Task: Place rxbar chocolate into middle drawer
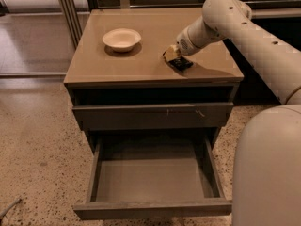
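Observation:
The rxbar chocolate (181, 64), a small flat black bar, lies on the tan cabinet top (141, 60), right of centre. My gripper (171, 54) is down at the bar's left end, touching or just above it. The white arm reaches in from the upper right. The middle drawer (153, 175) is pulled out below, and its smooth grey inside holds nothing. Its plain front panel (150, 209) faces me at the bottom.
A white bowl (122, 38) stands on the cabinet top, left of the gripper. A closed grey drawer front with small pale scratches (153, 115) sits above the open drawer. The robot's white body (268, 173) fills the lower right. Speckled floor (37, 149) lies to the left.

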Available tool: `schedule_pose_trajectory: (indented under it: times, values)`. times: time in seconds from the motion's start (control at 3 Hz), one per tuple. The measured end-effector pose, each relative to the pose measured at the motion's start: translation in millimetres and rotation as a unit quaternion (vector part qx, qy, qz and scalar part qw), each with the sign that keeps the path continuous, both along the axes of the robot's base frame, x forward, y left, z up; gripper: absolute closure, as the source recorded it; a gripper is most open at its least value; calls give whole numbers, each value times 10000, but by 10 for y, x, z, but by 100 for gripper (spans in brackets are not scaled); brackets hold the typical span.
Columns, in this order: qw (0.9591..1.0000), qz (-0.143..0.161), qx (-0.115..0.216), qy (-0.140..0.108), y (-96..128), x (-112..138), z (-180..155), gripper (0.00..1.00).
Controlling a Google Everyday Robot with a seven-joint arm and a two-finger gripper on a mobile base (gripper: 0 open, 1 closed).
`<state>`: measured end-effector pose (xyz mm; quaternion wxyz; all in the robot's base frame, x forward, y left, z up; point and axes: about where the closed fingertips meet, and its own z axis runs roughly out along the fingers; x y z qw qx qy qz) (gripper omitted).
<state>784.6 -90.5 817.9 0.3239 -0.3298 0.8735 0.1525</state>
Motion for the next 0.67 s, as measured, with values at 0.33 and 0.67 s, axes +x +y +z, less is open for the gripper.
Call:
schedule_pose_trajectory:
  times: [0.33,0.67]
  values:
    - [10000,0,0,0,0,0,0,100]
    - [9998,192,-69,-12,67,-28,-13,100]
